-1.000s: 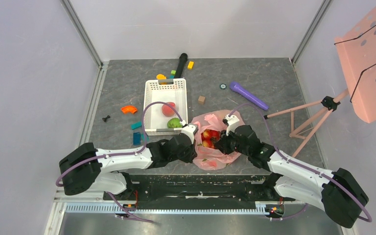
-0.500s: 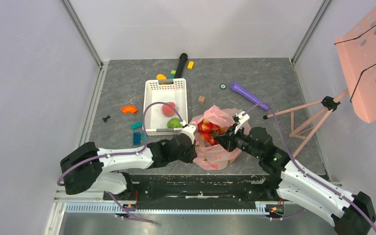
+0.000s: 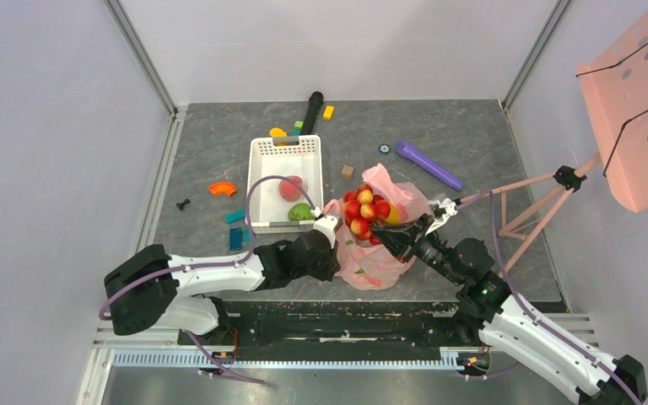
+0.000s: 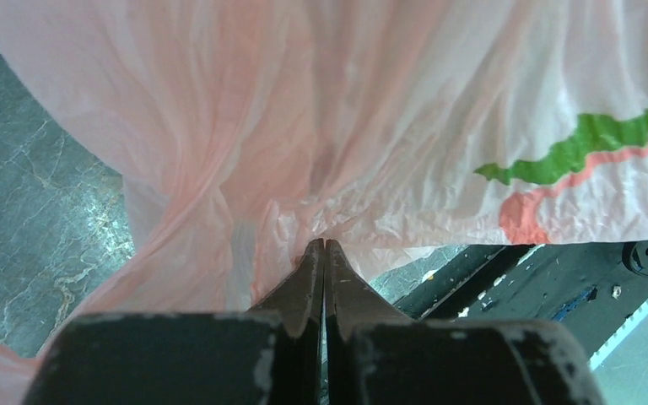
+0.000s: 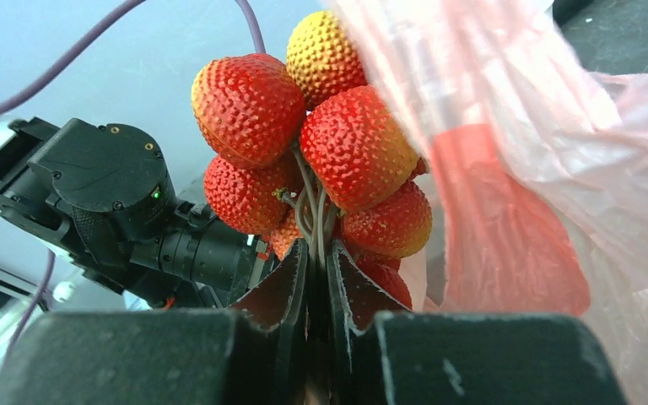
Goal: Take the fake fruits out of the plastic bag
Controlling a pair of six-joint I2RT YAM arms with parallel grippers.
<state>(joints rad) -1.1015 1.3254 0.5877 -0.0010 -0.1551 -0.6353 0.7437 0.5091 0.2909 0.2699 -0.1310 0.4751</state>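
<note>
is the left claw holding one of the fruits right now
No, the left claw is pinched shut on a fold of the plastic bag, and nothing but pink film sits between its jaws.

No legible text, number, brand or sign is found in any view. The plastic bag (image 4: 371, 110) carries a printed mark (image 4: 586, 143), seen in the left wrist view as a green wavy band over a pink-orange patch. No letters can be made out in it. In the top view, any print on the bag is too small to read.
</note>
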